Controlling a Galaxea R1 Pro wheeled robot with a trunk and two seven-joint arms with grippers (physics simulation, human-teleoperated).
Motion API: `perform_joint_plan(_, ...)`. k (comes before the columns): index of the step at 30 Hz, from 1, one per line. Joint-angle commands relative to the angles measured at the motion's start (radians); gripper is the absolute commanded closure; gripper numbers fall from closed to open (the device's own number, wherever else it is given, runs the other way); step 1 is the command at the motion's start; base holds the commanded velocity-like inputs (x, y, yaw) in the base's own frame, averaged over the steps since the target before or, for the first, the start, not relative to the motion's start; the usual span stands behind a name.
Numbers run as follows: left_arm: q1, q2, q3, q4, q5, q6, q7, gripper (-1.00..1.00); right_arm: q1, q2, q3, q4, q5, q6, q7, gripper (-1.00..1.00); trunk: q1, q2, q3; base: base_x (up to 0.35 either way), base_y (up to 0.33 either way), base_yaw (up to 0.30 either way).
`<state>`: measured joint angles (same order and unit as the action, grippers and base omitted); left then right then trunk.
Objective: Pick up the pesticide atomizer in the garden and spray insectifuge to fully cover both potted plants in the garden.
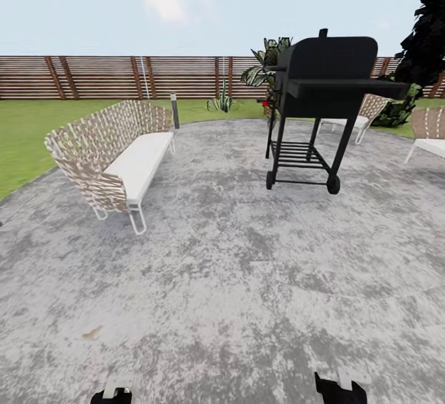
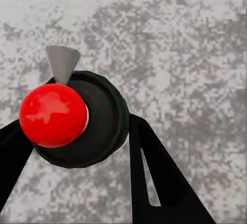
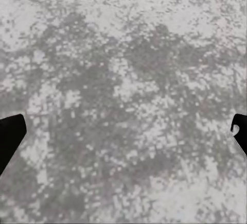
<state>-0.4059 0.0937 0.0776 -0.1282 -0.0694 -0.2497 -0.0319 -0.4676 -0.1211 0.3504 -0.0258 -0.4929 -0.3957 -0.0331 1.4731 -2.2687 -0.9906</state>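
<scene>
Between our left gripper's [image 2: 77, 147] fingers sits the pesticide atomizer [image 2: 85, 118], seen end-on: dark round body, red ball, grey nozzle cone. We grasp it firmly. Our right gripper [image 3: 123, 131] hangs released, fingers wide apart over the grey patio [image 1: 247, 280]. Both arms sit low, pointing down. We judge the pickup done; next we must find the potted plants, perhaps past the grill [image 1: 324, 82] and woven bench [image 1: 117, 153].
</scene>
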Motion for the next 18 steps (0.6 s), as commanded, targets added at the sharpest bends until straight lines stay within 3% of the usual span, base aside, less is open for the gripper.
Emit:
perform_joint_plan(1,-0.001,0.000,0.008,0.001,-0.007,-0.003,-0.003,1.00,0.000,0.000,0.009,0.000,-0.006,-0.002,-0.004,-1.00,0.000,0.000,-0.001,0.336,0.000,0.000)
perform_joint_plan(18,-0.001,0.000,0.008,0.001,-0.007,-0.003,-0.003,1.00,0.000,0.000,0.009,0.000,-0.006,-0.002,-0.003,-1.00,0.000,0.000,-0.001,0.336,0.000,0.000)
